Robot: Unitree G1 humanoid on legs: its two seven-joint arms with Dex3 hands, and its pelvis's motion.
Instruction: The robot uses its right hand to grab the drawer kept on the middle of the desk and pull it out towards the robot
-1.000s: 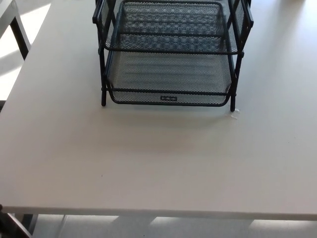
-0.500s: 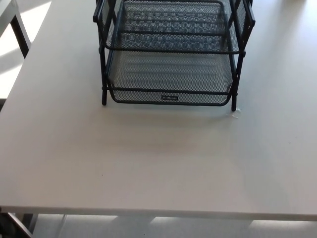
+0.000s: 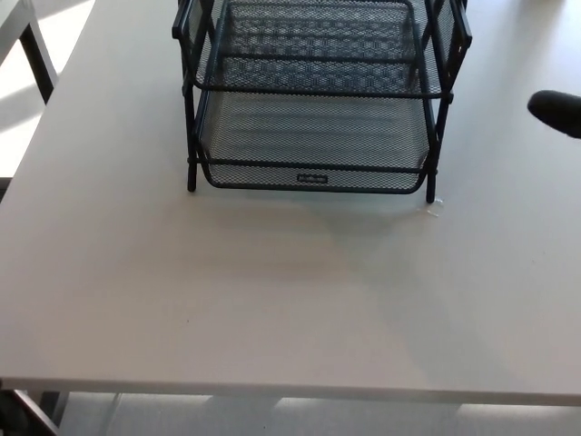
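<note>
- At the right edge of the head view, only a rounded black tip of the right hand (image 3: 556, 113) shows, hovering above the desk (image 3: 272, 300).
- Too little of that hand is visible to tell whether its fingers are spread or closed; it holds nothing that can be seen.
- Well to the hand's left, across a strip of bare desk, stands a black wire-mesh drawer rack (image 3: 318, 100), placed toward the far middle of the desk.
- Its lower drawer (image 3: 313, 136) sits inside the rack, and the drawer's front rim is about level with the rack's front legs, slightly nearer the robot than the hand's tip.
- A small label plate (image 3: 312, 179) sits at the centre of that front rim, farther from the hand than the rack's right front leg (image 3: 433, 154).
- Above the lower drawer, an upper mesh tray (image 3: 313, 45) lies within the same frame, set farther back from the robot than the hand.
- Nearest the hand is the rack's right side, and the hand is apart from it, touching neither frame nor drawer.
- Just beside the foot of the right front leg, nearer the robot than the hand, lies a tiny pale scrap (image 3: 433, 208) on the desk.
- Far from the hand, at the upper left corner, part of another pale table (image 3: 18, 27) with a dark leg shows.
- No part of the left hand appears.
</note>
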